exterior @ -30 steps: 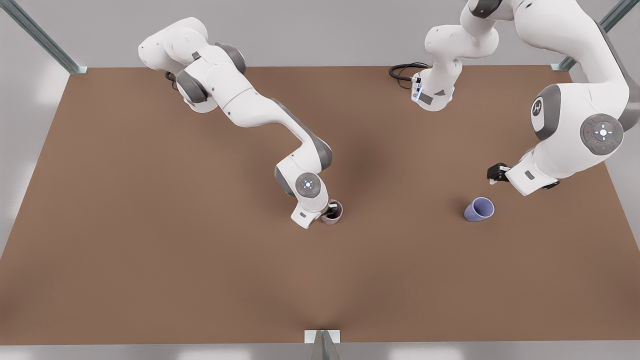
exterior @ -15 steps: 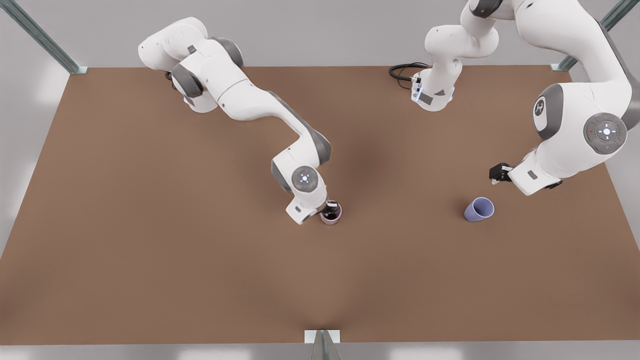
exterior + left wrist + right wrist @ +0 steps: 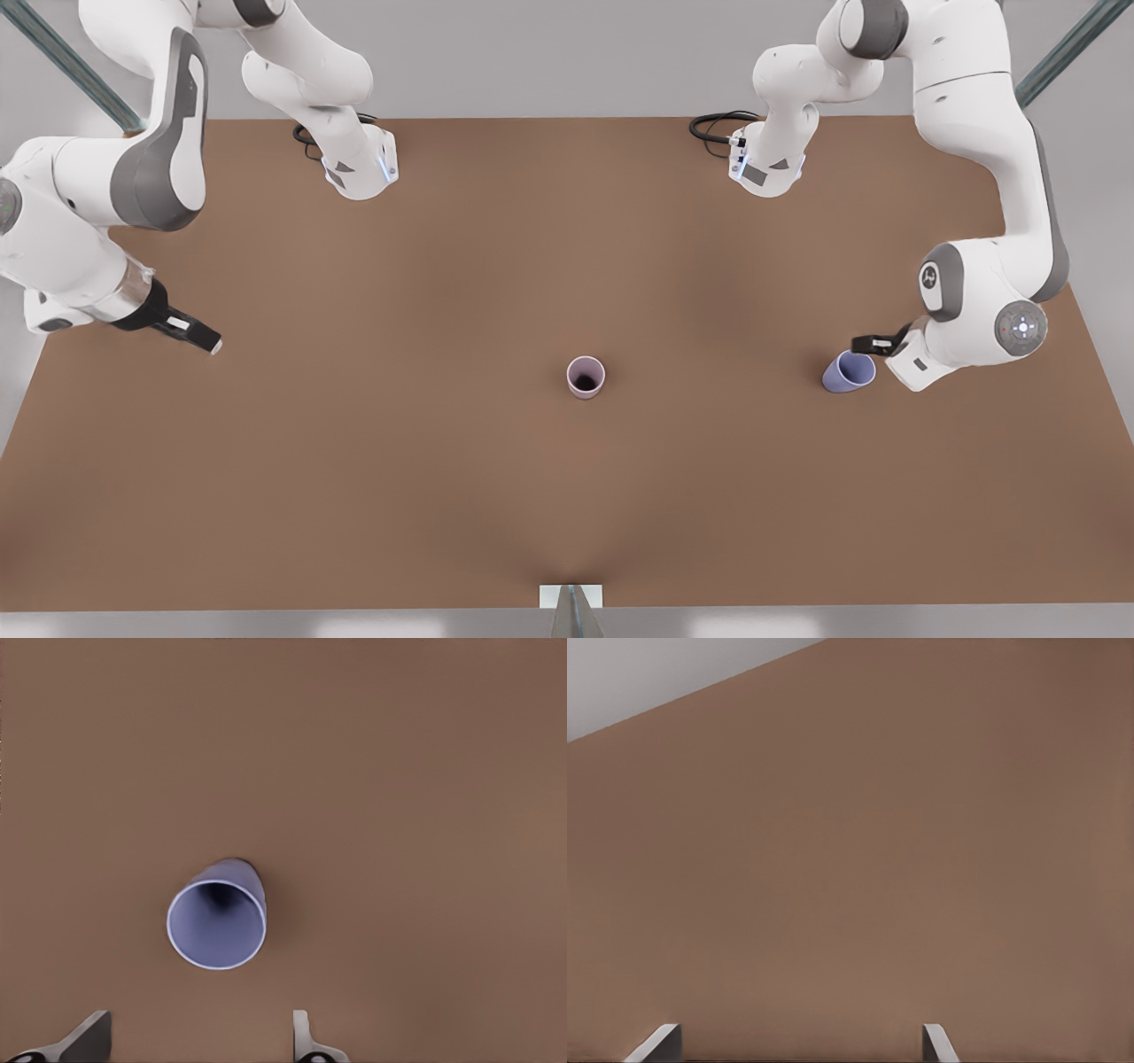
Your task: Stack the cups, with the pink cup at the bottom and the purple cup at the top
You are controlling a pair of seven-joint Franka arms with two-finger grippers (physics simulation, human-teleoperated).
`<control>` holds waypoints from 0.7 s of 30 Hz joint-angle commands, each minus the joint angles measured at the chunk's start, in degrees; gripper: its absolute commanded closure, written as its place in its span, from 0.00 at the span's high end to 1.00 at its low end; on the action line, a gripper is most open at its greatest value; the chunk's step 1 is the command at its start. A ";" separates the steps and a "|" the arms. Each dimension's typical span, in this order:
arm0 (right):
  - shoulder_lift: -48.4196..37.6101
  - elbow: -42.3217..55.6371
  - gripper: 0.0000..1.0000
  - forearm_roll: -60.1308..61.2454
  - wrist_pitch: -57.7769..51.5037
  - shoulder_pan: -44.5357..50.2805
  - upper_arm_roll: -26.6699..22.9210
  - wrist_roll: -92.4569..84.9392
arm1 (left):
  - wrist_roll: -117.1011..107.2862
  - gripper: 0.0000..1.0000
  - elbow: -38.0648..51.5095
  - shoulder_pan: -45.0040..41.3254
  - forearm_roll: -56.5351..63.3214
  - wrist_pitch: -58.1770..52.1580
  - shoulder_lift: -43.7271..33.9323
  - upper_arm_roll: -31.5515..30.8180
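**Closing in on the purple cup**

Hovering just beside the purple cup [image 3: 848, 371] at the front view's right, the left tool [image 3: 873, 344] is showing its fingers [image 3: 303, 1034] spread apart and empty. The cup is standing upright on the bench [image 3: 443, 496], mouth up. It is looking light, rigid and smooth, so pinching one wall at the rim seems the safest hold. The pink cup [image 3: 586, 377] is waiting upright mid-bench, well apart. The right tool [image 3: 204, 338], fingers apart, is idling at the front view's left.
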 commanded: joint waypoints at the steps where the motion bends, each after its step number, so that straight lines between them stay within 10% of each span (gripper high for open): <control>1: -0.28 0.06 1.00 -3.10 -4.79 0.28 0.07 -23.03 | 0.09 1.00 -0.30 1.14 -0.93 9.71 1.32 0.24; 20: 2.88 9.73 1.00 0.06 -4.08 -3.32 -0.28 -24.00 | 0.62 1.00 -3.64 2.28 -1.28 13.76 10.99 2.62; 21: 2.88 9.73 1.00 0.59 -4.08 -3.15 -0.28 -23.65 | 0.62 0.87 -3.64 2.28 -3.12 13.76 11.34 2.62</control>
